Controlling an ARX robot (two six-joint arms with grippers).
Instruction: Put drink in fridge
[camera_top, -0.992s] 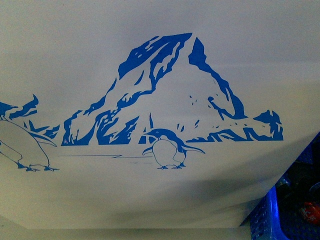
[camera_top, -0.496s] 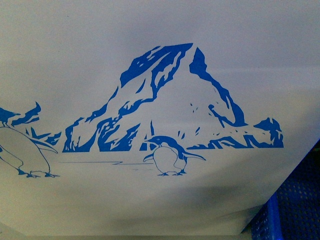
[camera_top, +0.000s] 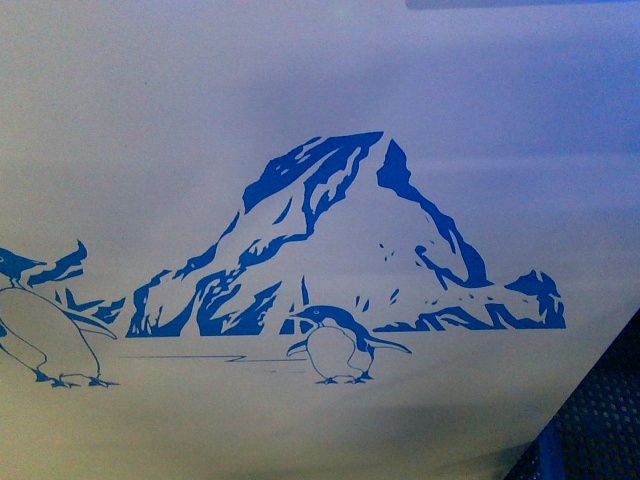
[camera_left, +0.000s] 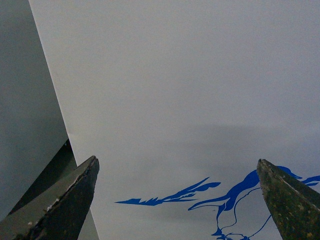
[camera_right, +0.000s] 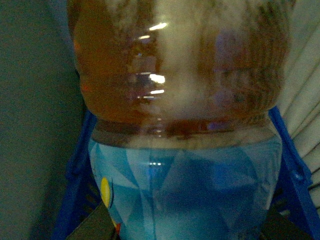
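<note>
The fridge's white side (camera_top: 320, 80) with its blue mountain (camera_top: 340, 230) and penguin (camera_top: 335, 345) drawing fills the front view; neither arm shows there. In the left wrist view my left gripper (camera_left: 177, 200) is open and empty, its dark fingertips (camera_left: 75, 195) spread before the same white wall (camera_left: 175, 75) with part of the blue drawing (camera_left: 170, 196). In the right wrist view my right gripper (camera_right: 185, 227) is shut on the drink bottle (camera_right: 180, 125), a clear bottle of amber liquid with a light-blue label, which fills the picture.
A blue perforated crate (camera_top: 590, 430) shows at the lower right of the front view, and its blue plastic also shows behind the bottle in the right wrist view (camera_right: 75, 170). A grey surface (camera_left: 25, 100) lies beside the fridge wall in the left wrist view.
The drawing has slid downward in the front view, and the blue crate has slid down a little in the lower right corner.
</note>
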